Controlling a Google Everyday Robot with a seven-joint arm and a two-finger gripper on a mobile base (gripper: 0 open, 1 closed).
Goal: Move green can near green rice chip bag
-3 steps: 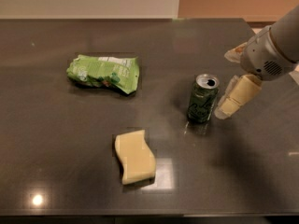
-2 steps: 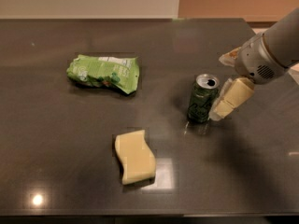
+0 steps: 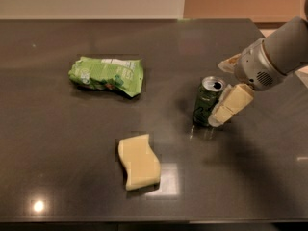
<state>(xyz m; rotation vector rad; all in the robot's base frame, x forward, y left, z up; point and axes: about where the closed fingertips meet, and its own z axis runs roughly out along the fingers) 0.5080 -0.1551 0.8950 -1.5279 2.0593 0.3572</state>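
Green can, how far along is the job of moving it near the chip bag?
Done: the hand is at the can's right side, fingers open. In hand: the grasp; the can stands upright on the table, not gripped yet. Left: close, lift, carry it left to the bag and set it down.

The hand has shifted toward 9 o'clock; its near finger now lies against the green can.
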